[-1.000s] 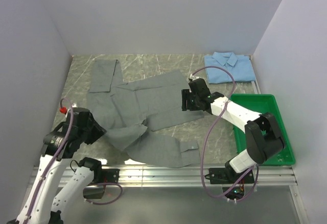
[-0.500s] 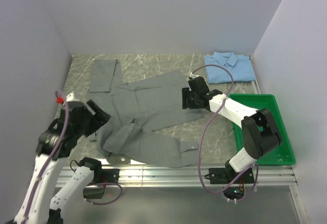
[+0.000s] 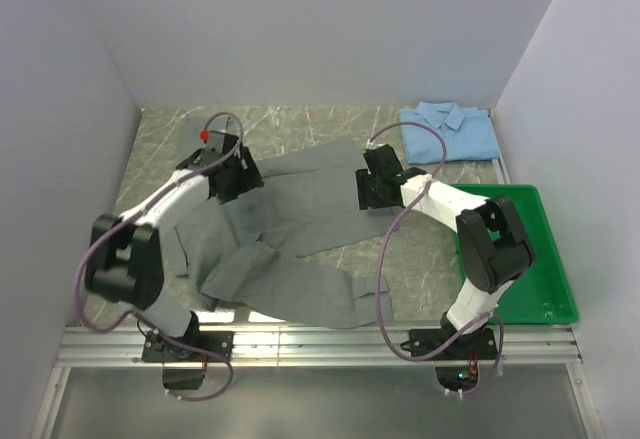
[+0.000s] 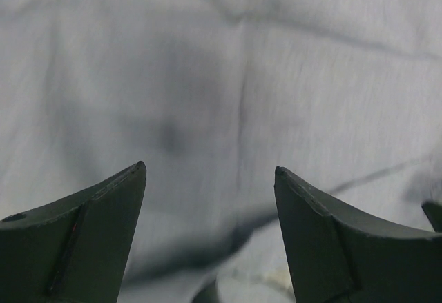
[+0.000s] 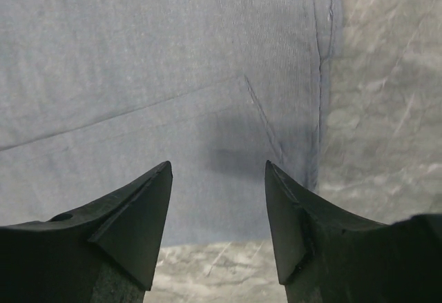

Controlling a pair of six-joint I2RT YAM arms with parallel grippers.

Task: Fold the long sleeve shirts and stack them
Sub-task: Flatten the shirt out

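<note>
The left hand [image 4: 207, 172] hung open, nothing between its fingers, low over the upper left part of the grey shirt [image 3: 300, 204]. The right hand [image 5: 217, 165], also open and empty, hovered above the same shirt's right hem, just beside bare worktop [image 3: 290, 124]. The grey shirt lay spread and rumpled across the middle. The light blue shirt [image 3: 450, 131] sat folded at the far right corner, well apart. The step looked like folding the grey shirt. Next, each hand would probably need to drop and pinch cloth before lifting.
</note>
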